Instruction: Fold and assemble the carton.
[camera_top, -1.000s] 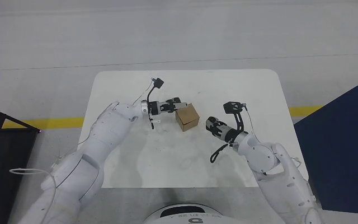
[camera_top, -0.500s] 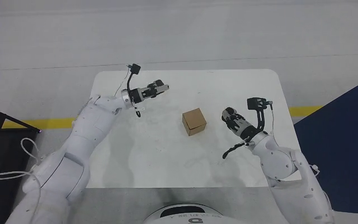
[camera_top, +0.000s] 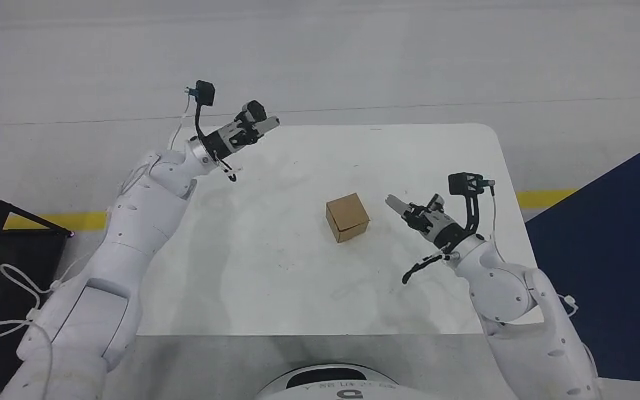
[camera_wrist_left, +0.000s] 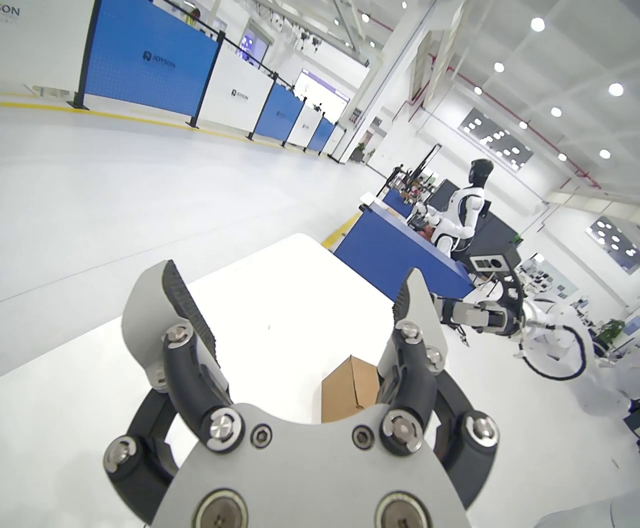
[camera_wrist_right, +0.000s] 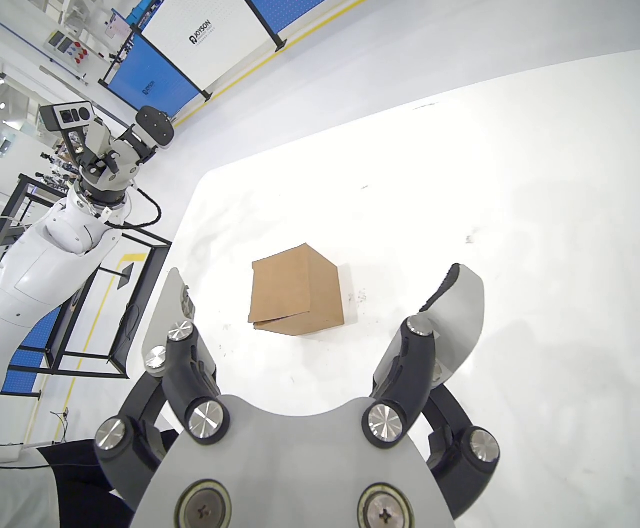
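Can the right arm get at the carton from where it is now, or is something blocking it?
Probably yes. The right claw is open and faces the carton, with only bare table between them. The left claw is up at the table's far edge, well clear.

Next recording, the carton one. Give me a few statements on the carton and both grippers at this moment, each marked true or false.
1. The carton sits on the table as a folded-up box. True.
2. The left gripper is shut on the carton. False: it is open and holds nothing, over the table's far corner, well apart from the carton.
3. The right gripper is open. True.
4. The right gripper touches the carton. False: bare table shows between them.
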